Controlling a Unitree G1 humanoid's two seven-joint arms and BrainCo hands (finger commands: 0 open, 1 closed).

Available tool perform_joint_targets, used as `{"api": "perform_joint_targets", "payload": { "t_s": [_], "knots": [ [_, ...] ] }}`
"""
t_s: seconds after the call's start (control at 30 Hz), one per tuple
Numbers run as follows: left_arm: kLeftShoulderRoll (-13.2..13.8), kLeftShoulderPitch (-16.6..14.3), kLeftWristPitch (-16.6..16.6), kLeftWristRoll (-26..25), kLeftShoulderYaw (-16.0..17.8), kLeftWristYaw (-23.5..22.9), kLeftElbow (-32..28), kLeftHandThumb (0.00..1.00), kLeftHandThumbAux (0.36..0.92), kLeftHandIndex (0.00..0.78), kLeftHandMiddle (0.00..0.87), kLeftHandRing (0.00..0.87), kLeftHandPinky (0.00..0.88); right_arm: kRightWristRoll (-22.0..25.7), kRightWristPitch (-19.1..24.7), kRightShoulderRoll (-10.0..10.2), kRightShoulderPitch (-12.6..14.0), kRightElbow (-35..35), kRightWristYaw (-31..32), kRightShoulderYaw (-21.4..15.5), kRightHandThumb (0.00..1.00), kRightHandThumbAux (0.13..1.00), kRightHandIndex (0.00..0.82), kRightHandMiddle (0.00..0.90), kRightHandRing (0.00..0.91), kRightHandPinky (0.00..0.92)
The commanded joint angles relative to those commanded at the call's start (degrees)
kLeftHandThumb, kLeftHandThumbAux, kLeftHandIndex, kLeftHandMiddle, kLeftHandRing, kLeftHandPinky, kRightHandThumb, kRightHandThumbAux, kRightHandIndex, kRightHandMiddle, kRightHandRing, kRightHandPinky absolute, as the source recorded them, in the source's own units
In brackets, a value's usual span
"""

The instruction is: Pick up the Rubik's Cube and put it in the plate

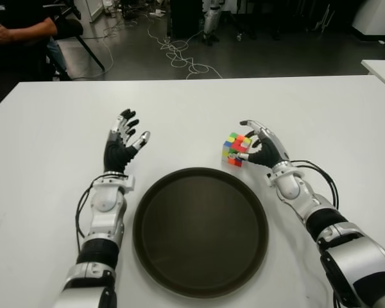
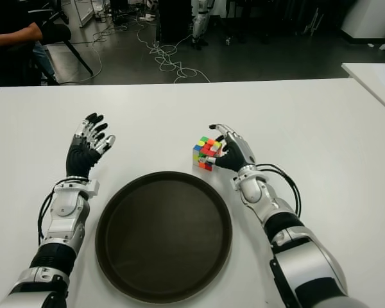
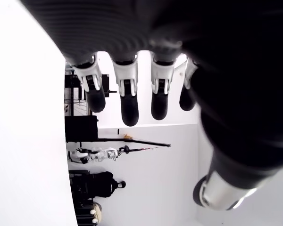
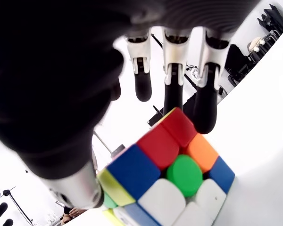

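The Rubik's Cube [image 1: 235, 149] stands on the white table [image 1: 321, 102] just beyond the far right rim of the round dark plate [image 1: 143, 206]. My right hand [image 1: 250, 142] is right beside it, on its right. The fingers [image 4: 172, 82] reach over the cube's top and the thumb lies along its near side, but they are not clamped on it. In the right wrist view the cube [image 4: 167, 172] fills the space under the palm. My left hand [image 1: 123, 144] shows to the left of the plate with its fingers [image 3: 129, 99] spread and nothing in them.
A seated person [image 1: 19, 29] is beyond the table's far left corner. Cables [image 1: 179, 54] lie on the dark floor behind the table. The corner of a second white table [image 1: 382, 67] shows at the far right.
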Motion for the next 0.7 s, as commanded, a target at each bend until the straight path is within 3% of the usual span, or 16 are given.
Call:
{"api": "perform_joint_targets", "payload": {
  "t_s": [0.7],
  "knots": [
    [0.1,0.1,-0.2,0.3,-0.3,-0.3,-0.4,0.001,0.752,0.058,0.124,0.108,0.087,0.6,-0.3,-0.1,-0.1,0.3,1.1,-0.7,0.154,0.814,0.195,0.328,0.393,0.461]
  ]
}}
